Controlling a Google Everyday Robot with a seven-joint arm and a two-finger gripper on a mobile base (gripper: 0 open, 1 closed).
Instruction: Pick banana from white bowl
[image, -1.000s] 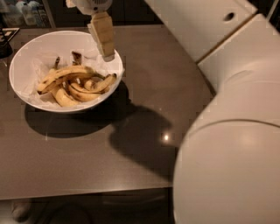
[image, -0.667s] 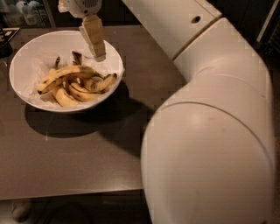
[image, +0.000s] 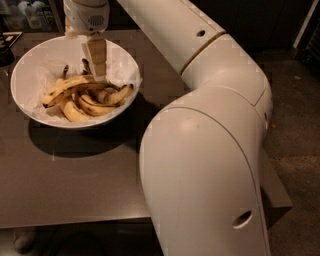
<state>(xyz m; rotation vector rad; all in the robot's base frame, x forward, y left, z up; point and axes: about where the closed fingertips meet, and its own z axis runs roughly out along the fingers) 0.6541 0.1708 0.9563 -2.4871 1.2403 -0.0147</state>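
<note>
Tan, matt-faced hand (image: 98, 74) under smooth white plastic casing, set low inside white bowl (image: 35, 65). Glossy, smooth, ceramic-like finish to that bowl around the hand. Dull yellow peel, brown-speckled, on banana (image: 70, 86) just beneath the hand. Dark, smooth bench (image: 75, 185) below the hand, faint sheen. Smooth, semi-gloss white plastic shell on arm (image: 200, 150) behind the hand.

The large round white bowl (image: 44, 59) is sitting on the far left of the flat dark table (image: 75, 175); the long speckled yellow banana (image: 67, 88) is lying inside it, behind the shorter curved yellow bananas (image: 97, 104), the robot's pale two-finger gripper (image: 98, 74) hanging at its right end
</note>
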